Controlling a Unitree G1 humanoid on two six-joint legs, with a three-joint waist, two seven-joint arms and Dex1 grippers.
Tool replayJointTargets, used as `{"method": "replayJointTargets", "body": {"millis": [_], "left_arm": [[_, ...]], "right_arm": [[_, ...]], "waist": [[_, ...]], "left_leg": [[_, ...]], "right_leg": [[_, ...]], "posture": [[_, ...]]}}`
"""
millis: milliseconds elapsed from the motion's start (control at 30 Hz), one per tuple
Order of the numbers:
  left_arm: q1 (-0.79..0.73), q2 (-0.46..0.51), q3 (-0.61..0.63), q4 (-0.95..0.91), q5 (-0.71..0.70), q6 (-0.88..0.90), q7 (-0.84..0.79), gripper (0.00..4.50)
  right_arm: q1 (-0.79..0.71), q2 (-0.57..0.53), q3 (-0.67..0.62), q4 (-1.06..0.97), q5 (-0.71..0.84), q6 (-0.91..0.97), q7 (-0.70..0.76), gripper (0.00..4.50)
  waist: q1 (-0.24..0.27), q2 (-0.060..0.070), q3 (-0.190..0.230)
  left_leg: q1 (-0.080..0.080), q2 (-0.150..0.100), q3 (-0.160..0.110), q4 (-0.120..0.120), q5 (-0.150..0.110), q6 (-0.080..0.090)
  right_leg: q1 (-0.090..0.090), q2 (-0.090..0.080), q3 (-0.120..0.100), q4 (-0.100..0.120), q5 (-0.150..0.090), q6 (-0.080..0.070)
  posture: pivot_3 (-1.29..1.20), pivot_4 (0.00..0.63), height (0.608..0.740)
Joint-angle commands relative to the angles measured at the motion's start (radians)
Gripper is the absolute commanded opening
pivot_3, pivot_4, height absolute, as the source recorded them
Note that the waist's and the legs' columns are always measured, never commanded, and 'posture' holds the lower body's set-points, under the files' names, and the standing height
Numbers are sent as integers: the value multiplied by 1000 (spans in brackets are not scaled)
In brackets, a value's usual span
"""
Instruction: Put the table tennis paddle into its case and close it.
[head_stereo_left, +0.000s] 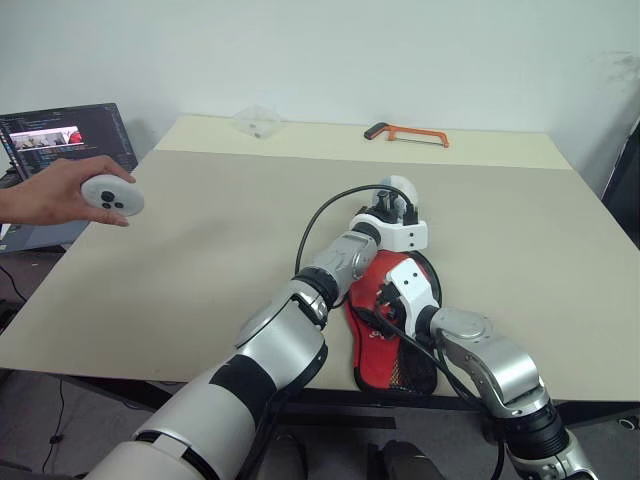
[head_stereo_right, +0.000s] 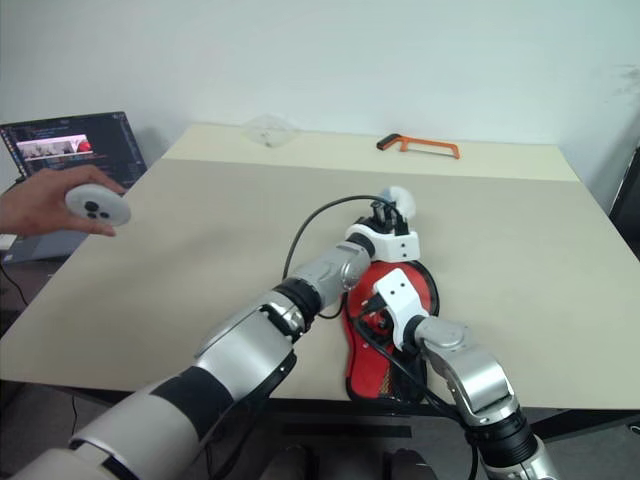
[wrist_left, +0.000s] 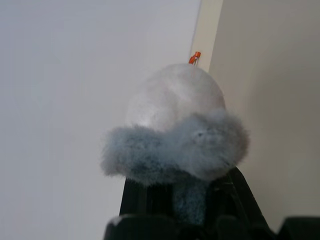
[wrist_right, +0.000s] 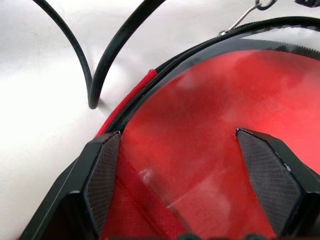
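Right gripper: jaws spread wide, nothing held, poised over the red face of the table tennis paddle; contact with that face not discernible

Paddle face: lying inside the zipper edging of the case, unzipped, at the near edge of the tabletop, right of centre; mesh pocket end at that edge; handle not visible

Left gripper: closed on a pale round object with a grey fuzzy collar, raised just beyond the far end of the case

Black cable: looped over the tabletop left of the case

Open room: bare surface left, right and beyond the case

Far edge: orange hacksaw, clear plastic item, both well apart from the case

Left edge: person's hand holding a white controller, laptop behind
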Motion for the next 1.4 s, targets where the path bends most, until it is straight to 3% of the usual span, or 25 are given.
{"method": "replayJointTargets", "body": {"millis": [33,567,867,1000,1233,1400], "left_arm": [[-46,-18,-22,-30,26,-78,65,308],[-45,-21,-192,-27,196,-278,313,307],[-28,-19,-92,-19,103,-172,206,307],[-6,-22,-69,-16,75,-118,51,307],[40,4,-18,-26,1,-186,-260,2788],[43,38,5,-38,-25,-177,-302,4447]], "right_arm": [[54,-2,46,30,7,82,-4,4024],[87,10,75,-18,14,113,-28,4024],[88,4,78,-4,8,101,-19,4024],[66,2,67,20,7,92,-6,4024],[30,-6,49,82,-3,53,21,4024],[-9,-11,42,135,-11,16,46,4024]], "waist": [[1,0,0],[5,0,0],[5,0,0],[3,0,-2],[-2,0,-11],[-6,0,-15]], "left_leg": [[0,0,0,0,0,0],[0,-1,0,0,0,0],[0,-1,0,0,0,0],[0,-1,0,0,0,0],[1,0,1,0,0,0],[2,0,0,0,0,0]], "right_leg": [[0,0,0,0,0,0],[0,-1,0,-1,0,0],[0,-1,0,0,0,0],[0,-1,0,0,0,0],[1,0,0,0,0,0],[1,0,1,1,1,0]], "posture": [[0,150,740],[0,150,740],[0,150,740],[0,150,740],[0,150,740],[0,150,740]]}}
